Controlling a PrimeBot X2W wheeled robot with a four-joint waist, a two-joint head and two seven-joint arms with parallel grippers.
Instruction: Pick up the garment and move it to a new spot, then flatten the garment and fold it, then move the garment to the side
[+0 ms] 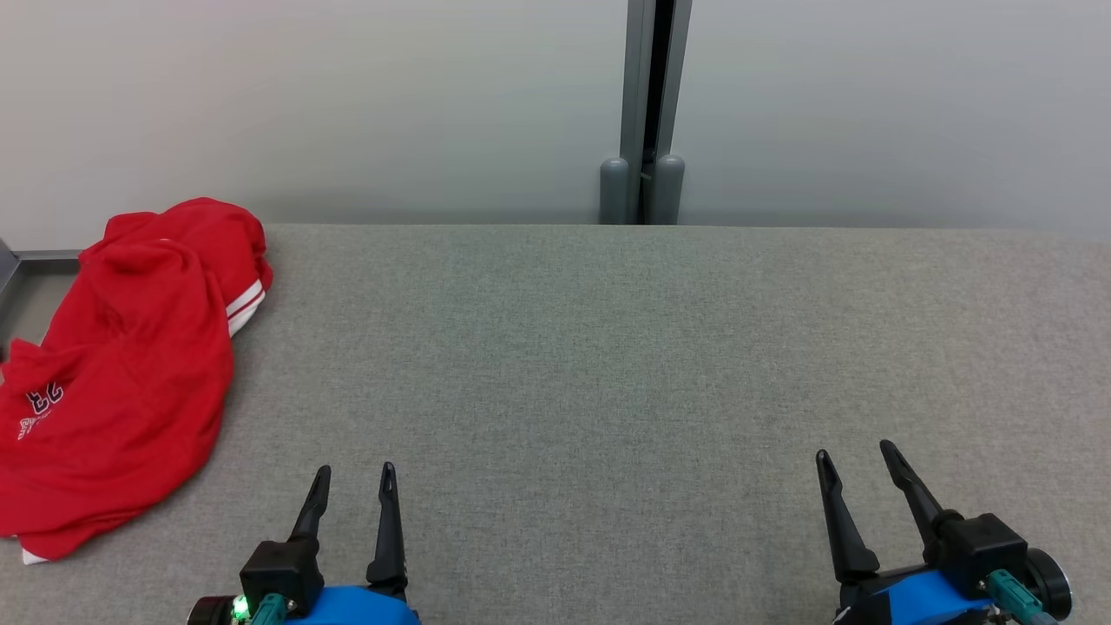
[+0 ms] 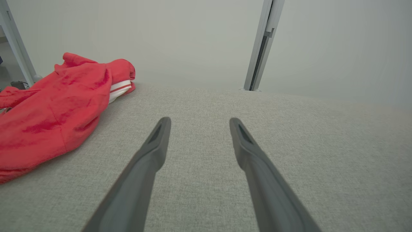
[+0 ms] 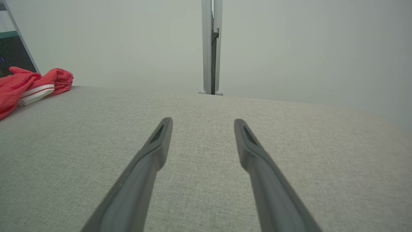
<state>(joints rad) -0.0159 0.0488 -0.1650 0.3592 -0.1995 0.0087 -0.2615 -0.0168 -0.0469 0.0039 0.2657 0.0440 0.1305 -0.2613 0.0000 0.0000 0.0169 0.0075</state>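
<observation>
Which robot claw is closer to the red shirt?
The left gripper: it sits just beside the red shirt, while the right gripper is far across the table.

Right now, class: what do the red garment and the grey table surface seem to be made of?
Red garment: soft matte cloth, perhaps cotton or polyester; it slumps in folds. Table surface: seemingly grey woven fabric, matte; a fine speckled weave shows.

Lying covered in grey woven cloth as a desk (image 1: 608, 365), reaching back to a pale wall (image 1: 347, 104). Standing upright behind the middle of the desk's far edge as a grey post (image 1: 638, 104), resting on two rounded feet (image 1: 614, 191). Showing past the far left corner as a metal frame (image 1: 43, 256).
</observation>
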